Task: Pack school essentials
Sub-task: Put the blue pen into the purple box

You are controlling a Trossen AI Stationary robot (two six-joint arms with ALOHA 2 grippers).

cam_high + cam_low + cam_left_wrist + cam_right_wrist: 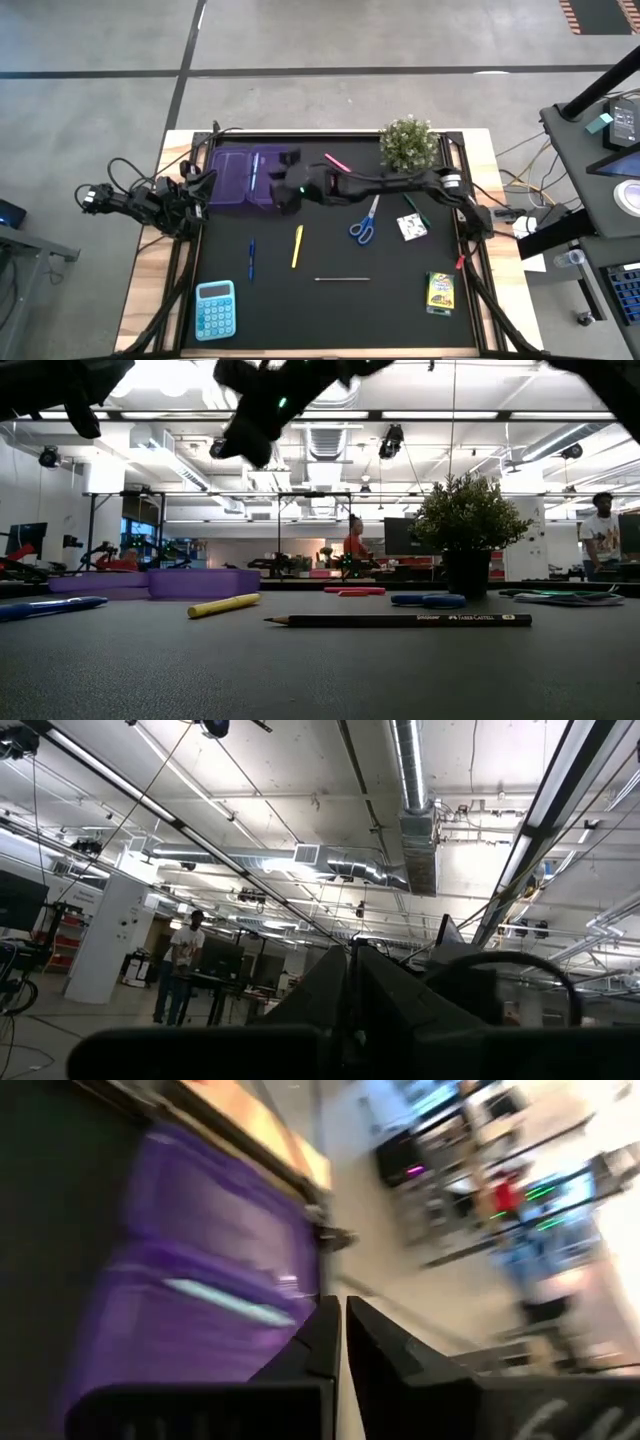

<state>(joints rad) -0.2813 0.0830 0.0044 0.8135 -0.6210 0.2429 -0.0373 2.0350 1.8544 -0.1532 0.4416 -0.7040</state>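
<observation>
The translucent purple case lies open at the mat's far left, with a blue pen inside it. My right gripper hovers over the case's right edge, shut and empty; its wrist view shows the case with a pale pen in it. My left gripper is shut, points up at the ceiling and waits at the table's left edge. Lying flat on the mat are a blue pen, yellow pen, scissors, grey stick, white packet, crayon box and pink pen.
A potted plant stands at the far right of the mat, under the right arm's reach. A blue calculator lies near the front left corner. Bare mat lies between the stick and the near edge. People stand in the room beyond the table.
</observation>
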